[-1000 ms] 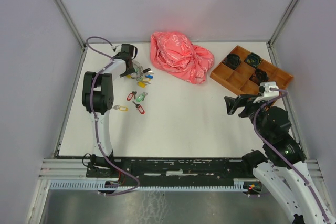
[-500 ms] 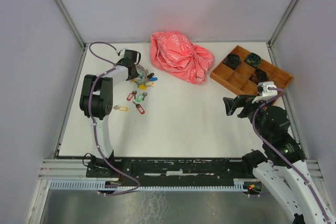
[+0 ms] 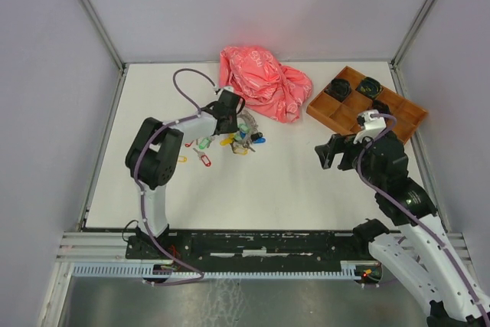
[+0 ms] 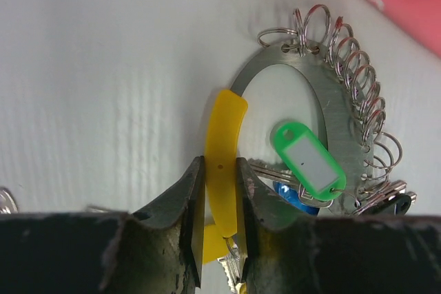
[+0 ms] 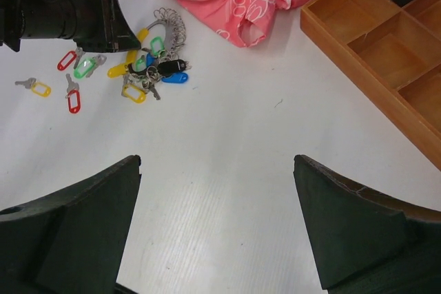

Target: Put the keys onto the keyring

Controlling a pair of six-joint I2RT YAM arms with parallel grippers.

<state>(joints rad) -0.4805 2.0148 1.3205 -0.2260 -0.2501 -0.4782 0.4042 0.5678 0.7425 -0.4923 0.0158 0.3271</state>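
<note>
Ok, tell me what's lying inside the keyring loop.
Bare table shows through the keyring. A green tag lies across the lower opening, a blue tag partly hidden beneath it. The left gripper, clamped on the yellow section, covers the loop's near end.

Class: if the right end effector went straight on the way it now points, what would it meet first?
Likely the bare table first; farther along lies the keyring, pinched by the left end effector. Depth is unclear.
</note>
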